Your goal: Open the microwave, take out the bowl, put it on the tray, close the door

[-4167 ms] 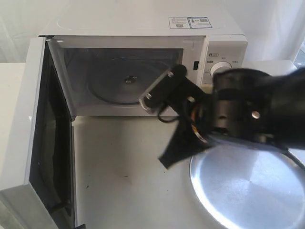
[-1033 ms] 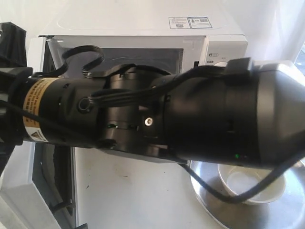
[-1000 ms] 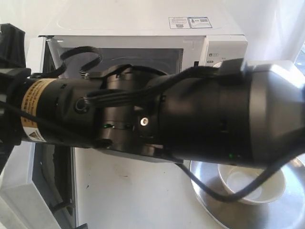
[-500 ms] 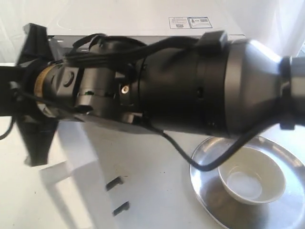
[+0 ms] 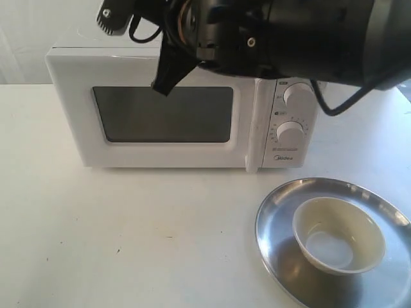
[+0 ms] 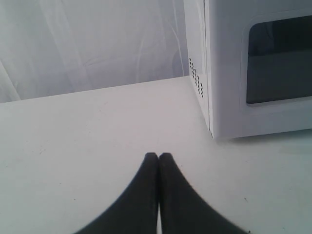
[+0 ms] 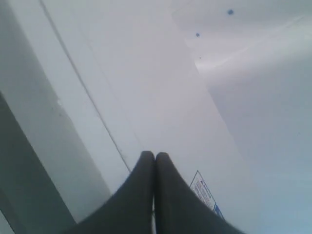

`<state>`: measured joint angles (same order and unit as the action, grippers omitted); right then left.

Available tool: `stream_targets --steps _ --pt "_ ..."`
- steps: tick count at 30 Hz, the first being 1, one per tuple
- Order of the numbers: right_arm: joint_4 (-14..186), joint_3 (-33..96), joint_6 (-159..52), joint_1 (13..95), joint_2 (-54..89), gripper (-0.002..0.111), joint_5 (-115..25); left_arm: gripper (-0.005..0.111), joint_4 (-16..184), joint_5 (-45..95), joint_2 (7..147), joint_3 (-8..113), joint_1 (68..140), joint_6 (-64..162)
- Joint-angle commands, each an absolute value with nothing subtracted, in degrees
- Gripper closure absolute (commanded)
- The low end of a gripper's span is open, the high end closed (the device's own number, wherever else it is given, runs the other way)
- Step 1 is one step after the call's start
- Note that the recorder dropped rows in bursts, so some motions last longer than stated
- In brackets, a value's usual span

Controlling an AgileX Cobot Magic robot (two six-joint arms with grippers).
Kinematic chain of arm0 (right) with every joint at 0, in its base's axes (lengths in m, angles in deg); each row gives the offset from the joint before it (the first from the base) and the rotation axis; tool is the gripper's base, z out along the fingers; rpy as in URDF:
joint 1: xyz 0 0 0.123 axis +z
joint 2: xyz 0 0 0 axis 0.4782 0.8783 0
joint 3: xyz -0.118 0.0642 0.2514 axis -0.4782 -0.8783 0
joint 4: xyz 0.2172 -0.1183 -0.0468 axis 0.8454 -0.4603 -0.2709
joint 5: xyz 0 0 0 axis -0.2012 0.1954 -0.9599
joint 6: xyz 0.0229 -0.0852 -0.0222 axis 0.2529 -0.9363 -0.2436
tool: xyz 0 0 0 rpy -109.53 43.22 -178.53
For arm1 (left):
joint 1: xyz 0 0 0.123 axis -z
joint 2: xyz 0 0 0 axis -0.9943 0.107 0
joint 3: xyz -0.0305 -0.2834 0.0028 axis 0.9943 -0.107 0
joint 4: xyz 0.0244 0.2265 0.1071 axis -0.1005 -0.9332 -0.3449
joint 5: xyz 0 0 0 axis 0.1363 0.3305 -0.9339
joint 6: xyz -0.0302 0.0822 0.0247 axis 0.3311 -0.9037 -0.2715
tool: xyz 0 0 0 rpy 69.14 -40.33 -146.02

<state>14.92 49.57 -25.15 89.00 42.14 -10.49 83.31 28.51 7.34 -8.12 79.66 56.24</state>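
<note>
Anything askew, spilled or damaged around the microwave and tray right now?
Nothing stands out. The windowed door of the white microwave sits flush shut, the small cream-white bowl stands upright inside the round silver metal tray, and no spill shows on the white table.

1. White all over on the microwave [image 5: 183, 106] casing, door [image 5: 160, 149] and both dials [image 5: 291, 133]; dark grey-black in the window [image 5: 160, 115].
2. Cream-white on the bowl [image 5: 339, 234] outside, pale yellowish inside.
3. Shiny silver on the tray [image 5: 277, 218], unpatterned.
4. Plain white on the desk [image 5: 128, 237], with a few small dark specks.
5. Matte black on left gripper [image 6: 158, 161] and right gripper [image 7: 154, 158].
6. White with blue print on the sticker [image 7: 204, 192].
</note>
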Motion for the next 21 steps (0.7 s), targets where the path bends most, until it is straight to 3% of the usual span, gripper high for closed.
stream_targets --steps 1,10,21 --pt "14.6 50.0 -21.8 88.6 40.7 0.108 -10.0 0.107 83.8 28.7 7.2 -8.0 79.9 56.2" --pt "27.4 47.2 -21.8 90.5 33.5 0.108 -19.7 0.107 83.8 28.7 7.2 -8.0 79.9 56.2" --pt "30.3 23.3 -12.1 93.1 6.0 0.108 -31.5 0.107 83.8 28.7 7.2 -8.0 79.9 56.2"
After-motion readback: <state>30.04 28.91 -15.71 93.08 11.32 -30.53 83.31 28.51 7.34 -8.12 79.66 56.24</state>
